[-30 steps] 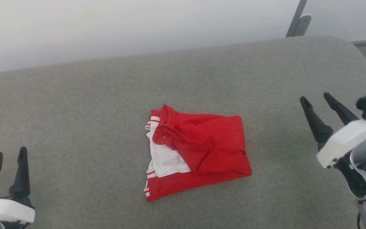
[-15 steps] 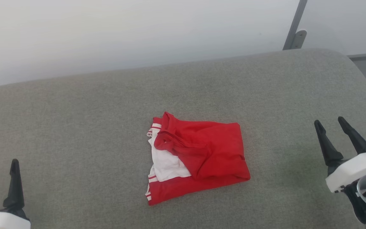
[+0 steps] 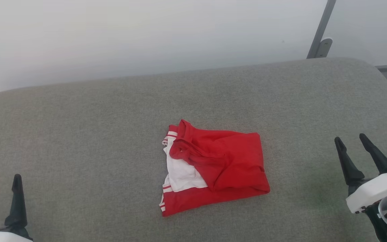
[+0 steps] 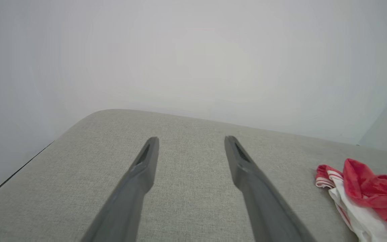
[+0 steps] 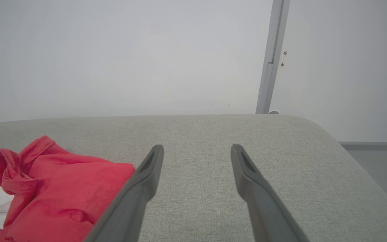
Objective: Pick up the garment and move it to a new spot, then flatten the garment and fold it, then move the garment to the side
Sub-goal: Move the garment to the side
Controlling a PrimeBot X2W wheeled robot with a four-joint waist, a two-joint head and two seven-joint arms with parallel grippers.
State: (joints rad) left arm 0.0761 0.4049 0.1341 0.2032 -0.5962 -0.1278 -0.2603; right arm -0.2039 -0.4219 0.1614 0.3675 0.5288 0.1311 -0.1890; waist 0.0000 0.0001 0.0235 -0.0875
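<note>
The garment [image 3: 217,166], red with a white part and red-and-white striped trim, lies folded into a compact bundle on the middle of a grey cushion [image 3: 96,134]. Its lettering is hidden. My left gripper [image 3: 2,179] stands open at the lower left, far from the garment, with nothing between its fingers. My right gripper [image 3: 350,138] is open at the lower right, apart from the garment's right edge. In the left wrist view the garment [image 4: 364,198] lies to the right of the open left gripper [image 4: 190,139]. In the right wrist view the garment [image 5: 55,191] lies left of the open right gripper [image 5: 197,147].
A pale wall [image 3: 146,37] rises behind the cushion. A grey metal post with a bracket [image 3: 321,40] stands at the back right, also seen as the post [image 5: 271,57] in the right wrist view. The cushion rounds off at its right end [image 3: 385,87], with grey floor beyond.
The head camera has tilted, so the whole picture shifted down. Both grippers have drawn back toward the lower corners, the right one away from the garment. The garment lies as before.
</note>
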